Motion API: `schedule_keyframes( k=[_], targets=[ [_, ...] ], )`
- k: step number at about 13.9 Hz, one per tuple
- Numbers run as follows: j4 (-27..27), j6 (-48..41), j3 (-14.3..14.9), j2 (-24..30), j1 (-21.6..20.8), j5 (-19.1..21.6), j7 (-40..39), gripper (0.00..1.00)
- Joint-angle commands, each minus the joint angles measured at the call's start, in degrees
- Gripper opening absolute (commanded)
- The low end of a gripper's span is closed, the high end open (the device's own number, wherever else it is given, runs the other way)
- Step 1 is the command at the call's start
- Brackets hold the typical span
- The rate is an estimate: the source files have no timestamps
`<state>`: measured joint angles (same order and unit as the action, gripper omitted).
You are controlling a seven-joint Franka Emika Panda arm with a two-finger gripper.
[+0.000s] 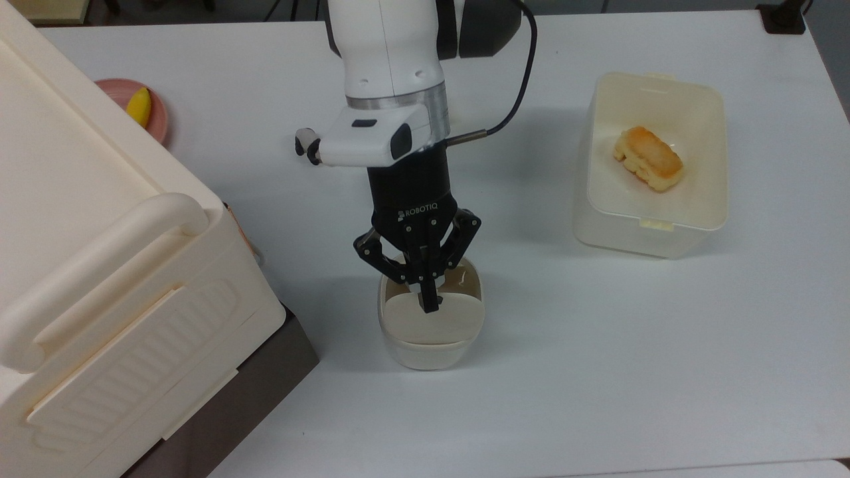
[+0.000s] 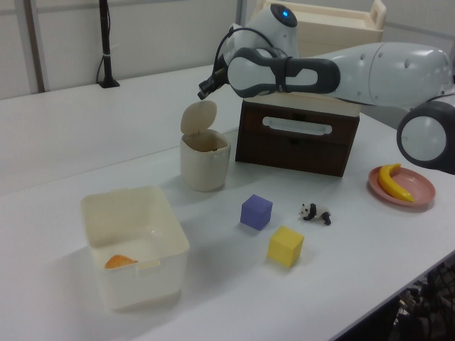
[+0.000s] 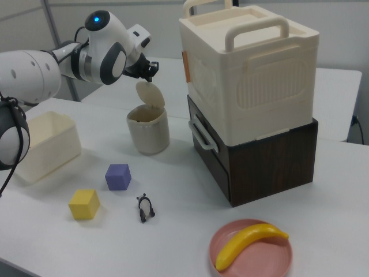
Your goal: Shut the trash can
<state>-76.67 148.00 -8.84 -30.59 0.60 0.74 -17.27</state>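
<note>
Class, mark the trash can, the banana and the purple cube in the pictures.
trash can [image 2: 205, 167], left view, on its front wall below the raised lid.
banana [image 3: 249, 243], right view, on the middle of its curve.
purple cube [image 2: 257, 212], left view, on its front face.

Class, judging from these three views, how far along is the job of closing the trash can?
Done: the gripper has reached the trash can, fingers shut, poised just above the lid. In hand: getting behind the lid to push it down. Left: the lid stands upright, so the whole closing swing remains.
</note>
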Motion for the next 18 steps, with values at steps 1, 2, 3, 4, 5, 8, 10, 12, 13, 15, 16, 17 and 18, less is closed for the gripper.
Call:
schedule_keyframes(
  k=[1,2,3,4,5,8,10,12,13,15,16,17,18],
  targets=[
    [0.6,1.0,-0.1,-0.6,-0.2,1.2,-2.1,0.00],
    [0.6,1.0,-0.1,-0.5,-0.2,1.2,-2.1,0.00],
    [0.6,1.0,-0.1,-0.5,-0.2,1.3,-2.1,0.00],
    [0.4,1.0,-0.1,-0.5,-0.2,1.2,-2.0,0.00],
    [0.4,1.0,-0.1,-0.5,-0.3,1.3,-1.9,0.00],
    [0.1,1.0,-0.1,-0.4,-0.3,1.3,-1.5,0.00],
    [0.1,0.9,-0.1,-0.4,-0.4,1.3,-1.4,0.00],
    [-0.4,0.9,-0.1,-0.4,-0.5,1.4,-1.3,0.00],
    [-0.5,0.9,-0.1,-0.4,-0.7,1.4,-0.7,0.00],
    [-0.7,0.9,-0.1,-0.3,-0.8,1.3,0.6,0.00],
    [-0.8,0.9,-0.1,-0.4,-0.7,1.3,0.9,0.00],
    [-0.8,0.8,-0.1,-0.4,-0.8,1.3,1.3,0.00],
    [-0.8,0.8,-0.1,-0.3,-0.9,1.2,2.6,0.00]
  ],
)
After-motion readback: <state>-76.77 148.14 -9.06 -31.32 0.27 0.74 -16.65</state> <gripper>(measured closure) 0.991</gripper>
